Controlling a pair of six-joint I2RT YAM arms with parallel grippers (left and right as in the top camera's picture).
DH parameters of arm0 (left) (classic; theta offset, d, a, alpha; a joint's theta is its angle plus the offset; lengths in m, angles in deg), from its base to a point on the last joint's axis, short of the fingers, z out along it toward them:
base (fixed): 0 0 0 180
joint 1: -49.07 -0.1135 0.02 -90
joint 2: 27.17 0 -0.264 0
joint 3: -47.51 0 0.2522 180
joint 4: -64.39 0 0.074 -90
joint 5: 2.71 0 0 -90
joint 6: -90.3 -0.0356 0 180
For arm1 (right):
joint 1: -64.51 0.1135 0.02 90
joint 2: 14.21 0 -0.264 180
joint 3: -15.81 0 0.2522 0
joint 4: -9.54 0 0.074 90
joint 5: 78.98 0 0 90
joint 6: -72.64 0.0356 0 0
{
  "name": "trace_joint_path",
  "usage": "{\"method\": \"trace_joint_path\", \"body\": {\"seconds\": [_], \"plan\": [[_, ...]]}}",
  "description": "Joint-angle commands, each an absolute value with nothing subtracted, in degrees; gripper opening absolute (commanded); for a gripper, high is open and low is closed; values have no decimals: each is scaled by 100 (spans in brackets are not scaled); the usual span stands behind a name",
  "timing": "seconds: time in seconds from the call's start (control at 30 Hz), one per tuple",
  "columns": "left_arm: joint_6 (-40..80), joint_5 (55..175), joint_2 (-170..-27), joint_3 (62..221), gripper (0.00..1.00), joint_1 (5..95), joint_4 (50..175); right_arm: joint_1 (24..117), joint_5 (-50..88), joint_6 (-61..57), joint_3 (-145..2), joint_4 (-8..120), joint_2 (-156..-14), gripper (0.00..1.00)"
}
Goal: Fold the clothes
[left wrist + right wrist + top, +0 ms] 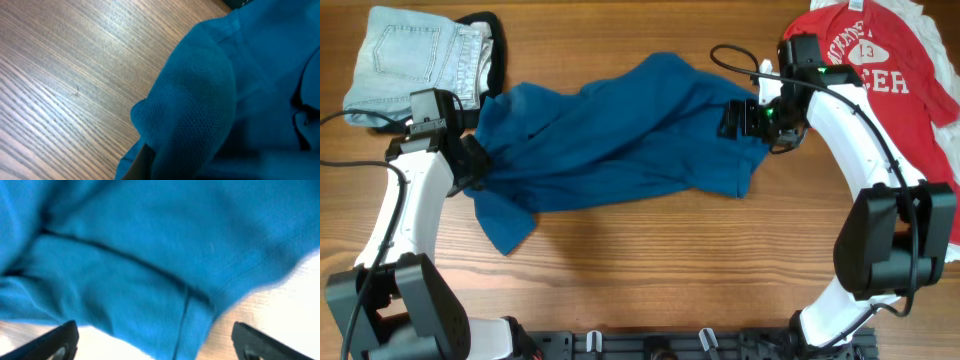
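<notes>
Blue shirt (620, 140) lies bunched across mid desk (650, 270). Long axis runs L–R, w/ the R end a bit further from the robot than the L end. Not flat: twisted folds thru the middle, and a sleeve or corner hangs toward the robot near the L end. One arm sits at each end of that axis, so neither is nearer overall. L fingers (470, 168) are at the L end, R fingers (52, 341) at the R end by the hem corner.

R fingers are spread wide. Both tips show well apart in the R wrist view w/ nothing clamped btwn them. Cloth fills the view just beyond the tips, a seam running down toward the gap. So for the R arm the shirt is straight ahead of the opening, w/ bare desk past the cloth edge on one side.

L fingers are mostly hidden. In the L wrist view the fabric humps over where they should be, but they're closed on it. Overhead shows them pinching the shirt's L edge.

Red T-shirt (910, 110) lies spread at far R under the R arm, apart from the blue one. Jeans (410, 55) and black garment (498, 45) sit far L.

Likely step: get hold of the R end too and pull the shirt flat along its axis. R probably has to close on the edge first.
</notes>
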State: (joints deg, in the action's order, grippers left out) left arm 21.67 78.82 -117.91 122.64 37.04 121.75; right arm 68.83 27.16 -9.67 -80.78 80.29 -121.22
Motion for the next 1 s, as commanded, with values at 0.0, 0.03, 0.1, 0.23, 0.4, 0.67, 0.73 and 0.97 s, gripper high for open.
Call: {"method": "trace_joint_path", "body": {"seconds": [0.0, 0.03, 0.1, 0.23, 0.4, 0.67, 0.73, 0.97], "plan": [[2221, 7893, -11727, 12323, 4, 3662, 12190, 6905, 2450, -557, -7892, 8270, -12054, 95], [2221, 7893, -11727, 12323, 4, 3662, 12192, 6905, 2454, -473, -7695, 8200, -12054, 93], [2221, 7891, -11727, 12323, 4, 3662, 12192, 6920, 2456, -336, -7414, 8036, -12054, 90], [2221, 7891, -11727, 12323, 4, 3662, 12190, 6922, 2920, -218, -6843, 7747, -12054, 79], [2221, 7891, -11727, 12323, 4, 3662, 12146, 6997, 3018, -54, -6091, 7015, -12054, 58], [2221, 7891, -11727, 12323, 4, 3662, 12155, 6905, 2966, -91, -6203, 6875, -11641, 4], [2221, 7891, -11727, 12323, 4, 3662, 12175, 6870, 2778, -89, -6297, 7166, -11260, 4], [2219, 7891, -11727, 12323, 4, 3662, 12264, 6865, 2279, 14, -6362, 8274, -9590, 4]]}}
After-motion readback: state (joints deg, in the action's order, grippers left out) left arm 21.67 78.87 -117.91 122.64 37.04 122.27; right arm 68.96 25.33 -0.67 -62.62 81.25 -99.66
